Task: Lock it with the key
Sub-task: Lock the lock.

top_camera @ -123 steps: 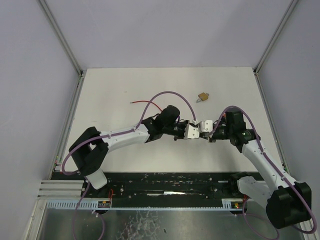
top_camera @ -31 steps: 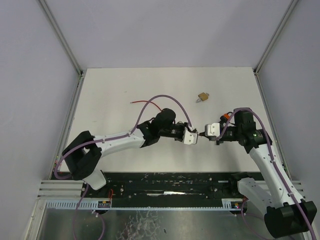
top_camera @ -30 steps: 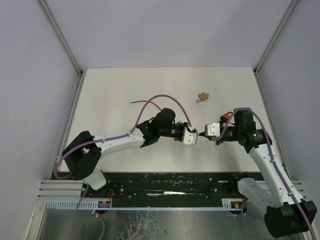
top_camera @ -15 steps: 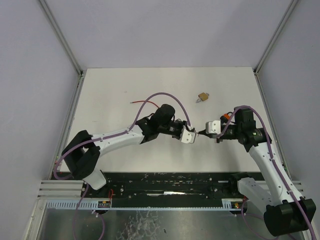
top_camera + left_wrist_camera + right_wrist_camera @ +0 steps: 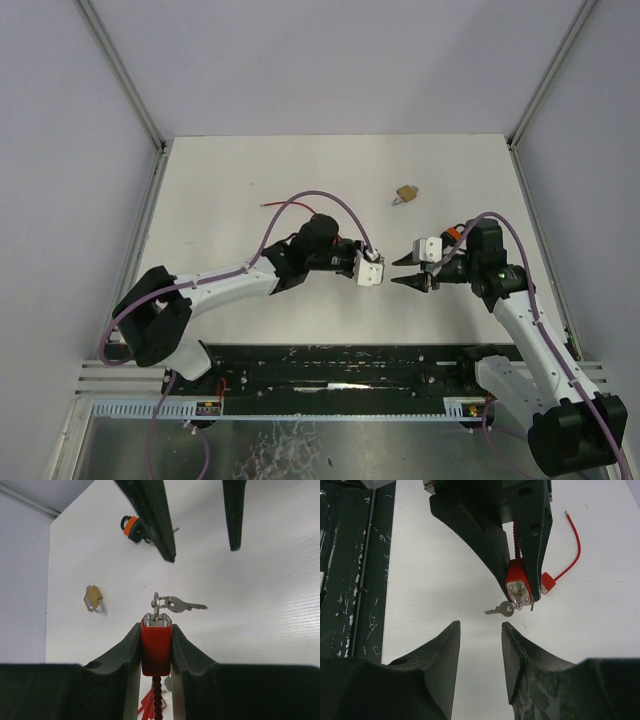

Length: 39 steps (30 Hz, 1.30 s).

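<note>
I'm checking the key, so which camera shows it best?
Left wrist: the key shows whole and side-on, hanging from a ring at the end of the red lock, against the white table. Right wrist shows it smaller, beside the lock's end. In the top view it's too small to make out.

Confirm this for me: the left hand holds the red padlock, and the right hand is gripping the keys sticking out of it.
Wrong about the right hand: it is open and not touching the keys, as the right wrist view shows. The left hand does hold the red padlock, keys sticking out of it.
</note>
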Tool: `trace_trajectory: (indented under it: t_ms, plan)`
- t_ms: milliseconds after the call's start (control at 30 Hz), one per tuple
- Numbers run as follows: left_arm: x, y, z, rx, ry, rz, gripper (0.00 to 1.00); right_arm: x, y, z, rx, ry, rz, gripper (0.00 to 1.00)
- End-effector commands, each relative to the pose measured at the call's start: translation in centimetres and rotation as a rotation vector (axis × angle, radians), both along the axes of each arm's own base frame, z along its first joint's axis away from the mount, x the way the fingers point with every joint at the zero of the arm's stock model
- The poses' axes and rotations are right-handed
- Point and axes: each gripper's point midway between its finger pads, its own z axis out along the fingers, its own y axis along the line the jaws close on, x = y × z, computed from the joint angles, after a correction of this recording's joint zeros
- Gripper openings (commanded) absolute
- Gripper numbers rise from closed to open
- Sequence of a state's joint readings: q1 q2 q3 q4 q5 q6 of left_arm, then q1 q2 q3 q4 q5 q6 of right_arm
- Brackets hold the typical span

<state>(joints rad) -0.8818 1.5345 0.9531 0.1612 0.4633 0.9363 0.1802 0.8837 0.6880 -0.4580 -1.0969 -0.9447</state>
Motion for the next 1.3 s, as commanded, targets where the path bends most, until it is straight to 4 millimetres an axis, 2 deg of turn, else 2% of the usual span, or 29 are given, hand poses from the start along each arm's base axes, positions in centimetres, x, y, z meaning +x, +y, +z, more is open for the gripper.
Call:
trace_trajectory:
  t_ms: [0,133,333,433,533,667,867,1000,1267]
  plan:
    - [0.1,-1.1,3.4,-0.083,-0.104,0.005,0.00,0.5,1.1,2.2,0.118,-0.039,0.022,0.47]
    - [0.0,-1.4,3.6,-0.064,-0.128,0.022,0.00,1.4,1.4,2.5,0.132,-0.087,0.036,0.48]
    - [-0.1,-1.6,3.4,-0.049,-0.114,0.027,0.00,2.3,1.7,3.1,0.162,-0.108,0.030,0.42]
    - [-0.3,-1.7,3.5,-0.047,-0.105,0.021,0.00,2.6,1.8,2.5,0.162,-0.103,0.030,0.37]
    - [-0.3,-1.8,3.6,-0.048,-0.093,0.022,0.00,2.0,1.9,1.9,0.153,-0.100,0.052,0.33]
    - [-0.1,-1.9,3.4,-0.037,-0.081,0.033,0.00,1.4,2.1,1.5,0.146,-0.097,0.075,0.32]
    - [-0.2,-1.9,3.5,-0.041,-0.070,0.030,0.00,2.7,2.2,1.0,0.102,-0.124,0.020,0.29]
    - [-0.2,-2.1,3.4,-0.033,-0.055,0.030,0.00,3.6,1.8,0.7,0.070,-0.145,-0.035,0.24]
    - [0.1,-2.3,3.7,-0.035,0.000,0.067,0.00,4.2,1.8,0.3,0.055,-0.155,-0.085,0.09]
